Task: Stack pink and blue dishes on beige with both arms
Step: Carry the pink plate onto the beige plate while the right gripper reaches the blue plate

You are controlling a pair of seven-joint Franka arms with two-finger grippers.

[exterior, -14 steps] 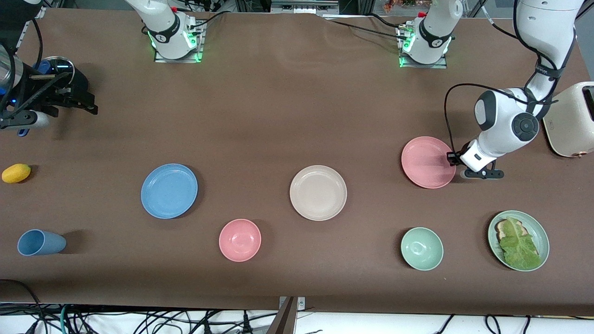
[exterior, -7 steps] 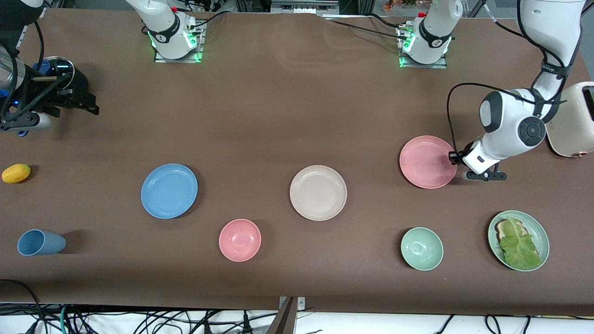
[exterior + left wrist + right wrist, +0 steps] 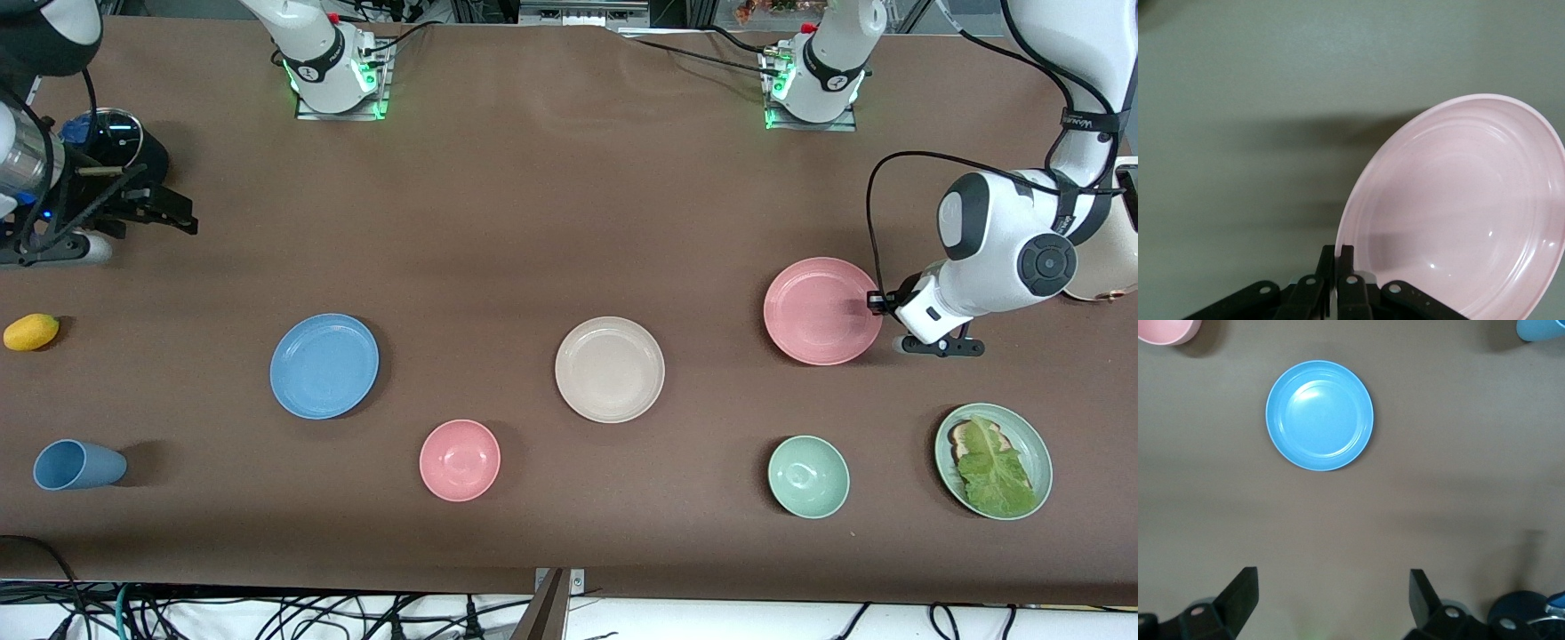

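Observation:
The pink plate [image 3: 818, 311] is pinched at its rim by my left gripper [image 3: 876, 304], toward the left arm's end of the table. In the left wrist view the fingers [image 3: 1338, 257] are shut on the pink plate [image 3: 1458, 207], which is tilted up off the table with a shadow beneath it. The beige plate [image 3: 610, 369] lies flat mid-table. The blue plate [image 3: 324, 365] lies flat toward the right arm's end. My right gripper [image 3: 173, 212] hangs open and empty over bare table; its wrist view shows the blue plate [image 3: 1319, 415] well clear of the gripper [image 3: 1333, 587].
A pink bowl [image 3: 460, 460], a green bowl [image 3: 808, 476] and a green plate with lettuce on toast [image 3: 993, 460] sit nearest the front camera. A blue cup [image 3: 76, 464] and a yellow fruit [image 3: 31, 332] lie at the right arm's end. A cream toaster [image 3: 1098, 284] stands beside the left arm.
The left arm has risen and drawn back slightly, its gripper shut on the pink plate's rim, and the plate has tipped up. The right gripper has drifted a little toward the table's middle.

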